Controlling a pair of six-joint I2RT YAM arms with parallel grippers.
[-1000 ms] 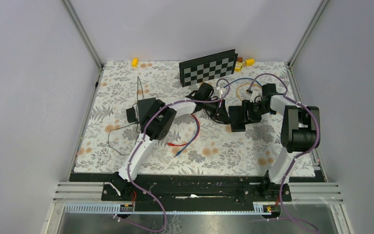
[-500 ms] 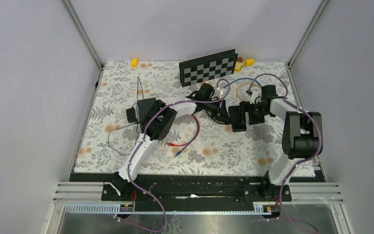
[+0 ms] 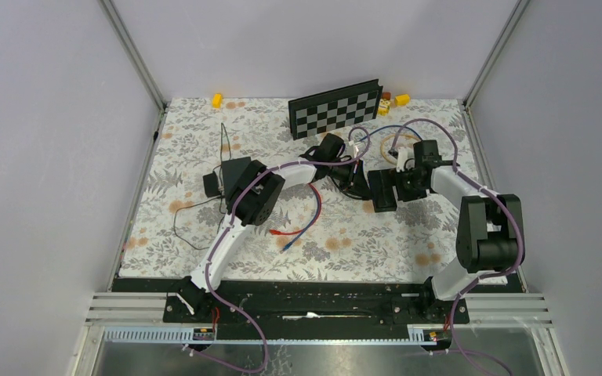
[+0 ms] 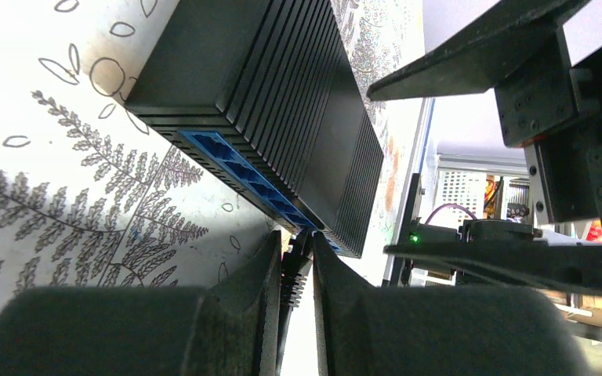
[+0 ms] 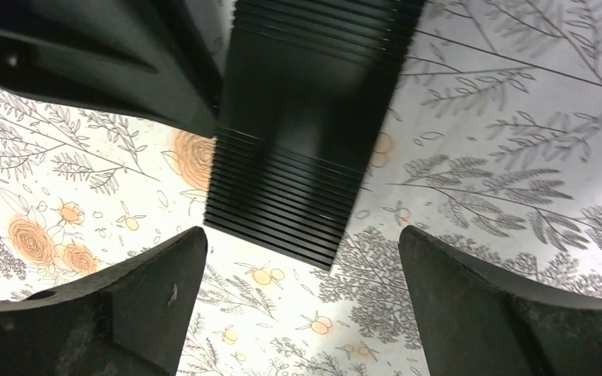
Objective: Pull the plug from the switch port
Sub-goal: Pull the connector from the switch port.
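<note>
**Left tool and plug.** My left tool (image 4: 296, 270) has its fingers (image 4: 243, 278) pressed together on the black plug (image 4: 298, 252), which I take to be held by its boot. The plug's long axis runs in line with the fingers, toward 12 o'clock in the left wrist view. Its nose meets a blue port toward the far end of the row on the switch (image 4: 282, 94). I cannot tell whether the latch has let go. The port row slants from 10 o'clock to 4 o'clock, so I judge that the pull must go straight back toward 6 o'clock, along the plug's axis and square to the port face.

**Right tool.** My right tool (image 5: 299, 249) is spread wide. The switch (image 5: 313, 133) lies between its fingers (image 5: 137, 301), with floral counter (image 5: 517, 133) showing on both sides, so neither pad touches the case.

**Overhead.** The switch (image 3: 382, 190) lies on the counter (image 3: 360, 251) with its long axis running roughly 12 to 6 o'clock. The left tool (image 3: 354, 178) is at its 9 o'clock, at the ports. The right tool (image 3: 401, 186) is at its 3 o'clock and placed, in my judgement, to brace the case.

**Writing.** I can read no brand, label or lettering on the switch or the plug. The chessboard (image 3: 335, 108) at 12 o'clock carries only its squares.
</note>
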